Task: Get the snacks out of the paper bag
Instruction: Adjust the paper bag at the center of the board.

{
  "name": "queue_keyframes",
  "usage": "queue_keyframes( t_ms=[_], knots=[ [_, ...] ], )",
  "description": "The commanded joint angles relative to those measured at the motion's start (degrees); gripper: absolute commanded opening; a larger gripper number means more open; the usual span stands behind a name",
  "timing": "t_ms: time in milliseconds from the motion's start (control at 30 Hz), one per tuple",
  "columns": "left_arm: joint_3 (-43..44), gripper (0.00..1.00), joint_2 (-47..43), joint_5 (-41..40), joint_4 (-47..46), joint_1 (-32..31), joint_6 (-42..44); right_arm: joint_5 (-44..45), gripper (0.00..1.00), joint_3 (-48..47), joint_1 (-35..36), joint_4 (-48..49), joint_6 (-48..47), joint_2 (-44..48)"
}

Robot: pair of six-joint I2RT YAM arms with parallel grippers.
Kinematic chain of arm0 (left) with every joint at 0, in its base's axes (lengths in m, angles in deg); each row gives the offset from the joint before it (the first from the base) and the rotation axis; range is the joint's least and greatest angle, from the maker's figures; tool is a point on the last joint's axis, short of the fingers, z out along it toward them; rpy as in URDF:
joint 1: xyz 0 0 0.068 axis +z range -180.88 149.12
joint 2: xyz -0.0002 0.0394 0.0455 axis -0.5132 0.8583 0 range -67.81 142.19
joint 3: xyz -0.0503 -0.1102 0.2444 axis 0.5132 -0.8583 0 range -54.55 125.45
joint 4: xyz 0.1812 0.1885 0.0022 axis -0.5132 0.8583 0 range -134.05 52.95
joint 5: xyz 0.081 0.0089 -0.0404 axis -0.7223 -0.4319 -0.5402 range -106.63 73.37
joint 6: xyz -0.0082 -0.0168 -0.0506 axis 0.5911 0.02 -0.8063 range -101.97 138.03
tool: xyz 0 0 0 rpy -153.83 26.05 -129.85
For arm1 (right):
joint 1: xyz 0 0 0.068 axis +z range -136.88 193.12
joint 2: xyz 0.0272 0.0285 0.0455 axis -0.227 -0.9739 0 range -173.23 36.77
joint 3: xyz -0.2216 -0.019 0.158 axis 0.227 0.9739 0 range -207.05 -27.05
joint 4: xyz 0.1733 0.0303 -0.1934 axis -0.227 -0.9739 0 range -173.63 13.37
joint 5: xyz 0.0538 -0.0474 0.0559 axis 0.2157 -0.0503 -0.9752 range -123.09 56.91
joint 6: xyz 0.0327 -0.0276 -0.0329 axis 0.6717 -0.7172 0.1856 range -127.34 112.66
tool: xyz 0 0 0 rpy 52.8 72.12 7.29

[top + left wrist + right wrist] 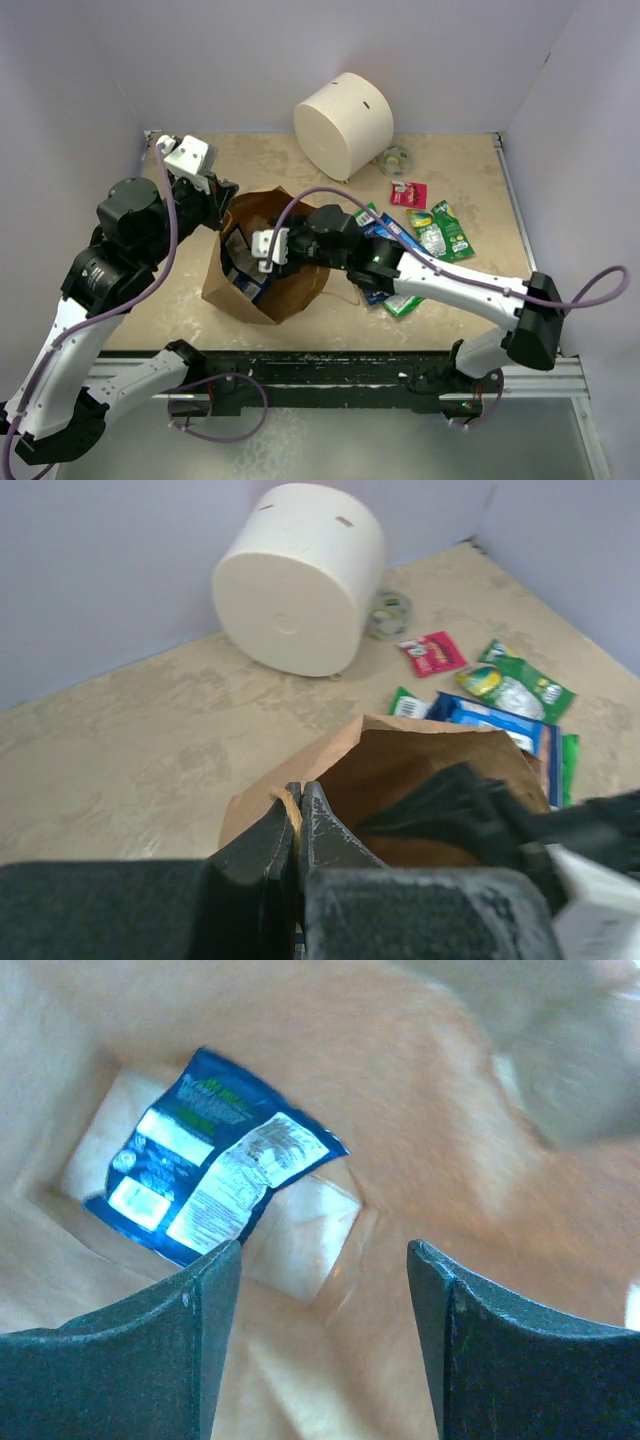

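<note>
Glossy foil packets [440,232] lay out; one dark blue packet [215,1175] sat inside the brown paper bag [296,292], right jaws spread, left jaws pinching its rim.

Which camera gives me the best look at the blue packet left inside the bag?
Right wrist: the blue packet lies unobstructed on the bag floor, beyond the open fingers. The top view shows much of it beside the right arm; the left wrist view hides it.

Pale lilac walls [250,60] close in the worktop [470,180] on three sides; its beige surface is mottled like stone, with a metal rail [560,375] along the near edge.
</note>
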Motion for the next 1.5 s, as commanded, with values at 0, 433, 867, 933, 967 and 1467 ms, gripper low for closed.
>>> queue_keyframes(
  t_ms=[0,433,867,933,967,1467],
  knots=[
    [2.99,0.00,1.93,-12.62,-2.08,-0.12,1.98,6.84,0.70,-5.69,1.17,3.56,23.43,5.33],
    [3.95,0.00,4.12,-16.98,-2.13,-0.16,5.05,20.61,0.77,-25.47,-11.20,-40.30,81.90,2.82],
    [3.45,0.00,4.56,-17.58,-0.79,-0.16,4.34,-1.71,0.74,-29.78,-18.66,-42.39,74.67,-12.47],
    [3.75,0.00,4.93,-17.66,-0.48,-0.16,4.55,-2.19,0.61,-30.61,-18.98,-41.69,75.04,-13.82],
    [4.28,0.00,5.10,-18.12,-0.11,-0.16,4.76,-2.39,0.53,-31.06,-19.03,-41.57,75.35,-14.51],
    [26.14,0.00,20.69,-19.65,3.33,-0.20,25.81,-19.51,0.04,-27.33,-19.16,-19.55,87.96,-22.22]
  ],
)
